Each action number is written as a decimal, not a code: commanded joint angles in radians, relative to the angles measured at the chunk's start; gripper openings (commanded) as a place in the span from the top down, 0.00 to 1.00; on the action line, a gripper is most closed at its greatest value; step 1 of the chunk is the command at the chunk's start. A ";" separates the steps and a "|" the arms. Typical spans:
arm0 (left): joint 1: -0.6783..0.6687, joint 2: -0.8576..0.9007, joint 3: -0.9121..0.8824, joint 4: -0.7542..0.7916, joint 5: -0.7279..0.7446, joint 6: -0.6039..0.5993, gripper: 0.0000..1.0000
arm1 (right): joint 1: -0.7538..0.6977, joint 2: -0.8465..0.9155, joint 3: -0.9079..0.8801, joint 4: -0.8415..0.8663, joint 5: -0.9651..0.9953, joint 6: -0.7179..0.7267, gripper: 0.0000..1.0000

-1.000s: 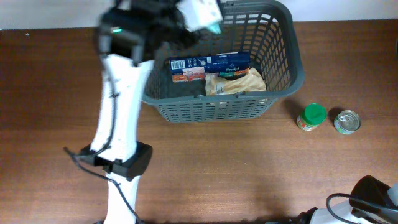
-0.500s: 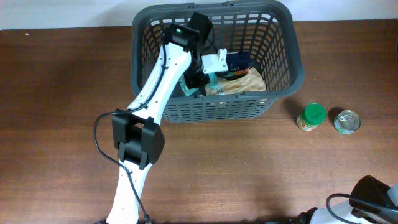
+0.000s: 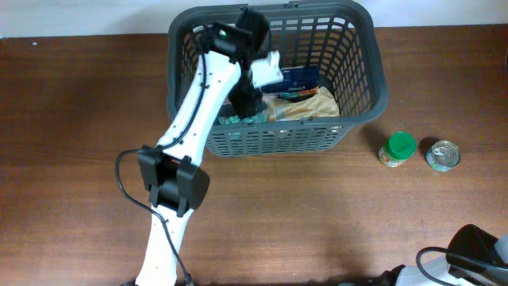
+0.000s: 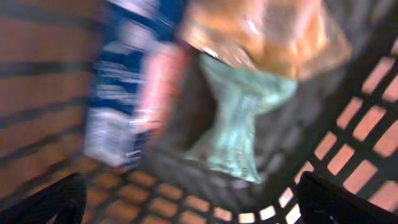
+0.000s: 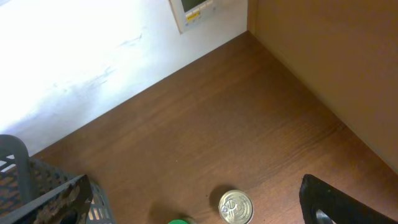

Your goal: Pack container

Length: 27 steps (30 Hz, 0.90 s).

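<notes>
The dark grey slotted container [image 3: 361, 59] stands at the table's far middle. Inside it lie a blue box [image 3: 300, 78], a tan bag [image 3: 309, 107] and a teal packet [image 3: 236, 121] at the front left. My left gripper [image 3: 249, 94] reaches down inside and hangs open just above the teal packet [image 4: 239, 124], with its fingertips [image 4: 43, 202] spread wide and touching nothing. The wrist view is blurred. My right gripper [image 5: 199, 214] is open and empty, high above the table to the right of the container [image 5: 37, 186].
A green-lidded jar [image 3: 397, 148] and a silver can [image 3: 443, 155] stand on the table right of the container. The can [image 5: 236, 206] also shows in the right wrist view. The right arm [image 3: 476, 253] is at the front right corner. A white wall lies behind the table.
The left arm came down into the container with the teal packet. Its gripper has opened and let the packet go onto the container floor. The right arm has not moved.
</notes>
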 commanded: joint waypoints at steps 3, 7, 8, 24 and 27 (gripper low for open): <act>0.011 -0.201 0.224 -0.005 -0.029 -0.129 0.01 | -0.003 0.002 0.007 0.003 0.005 0.000 0.01; 0.089 -0.305 0.245 -0.001 -0.029 -0.192 0.01 | -0.003 0.002 0.007 0.003 0.005 0.000 0.01; 0.121 -0.328 0.245 -0.001 -0.029 -0.214 0.01 | -0.003 0.002 0.007 0.003 0.005 0.000 0.01; 0.801 -0.393 0.056 0.024 -0.029 -0.569 0.01 | -0.003 0.020 -0.005 -0.023 -0.016 0.000 0.01; 0.814 -0.393 0.021 0.024 -0.029 -0.569 0.01 | -0.003 0.084 -0.089 -0.027 0.121 0.103 0.01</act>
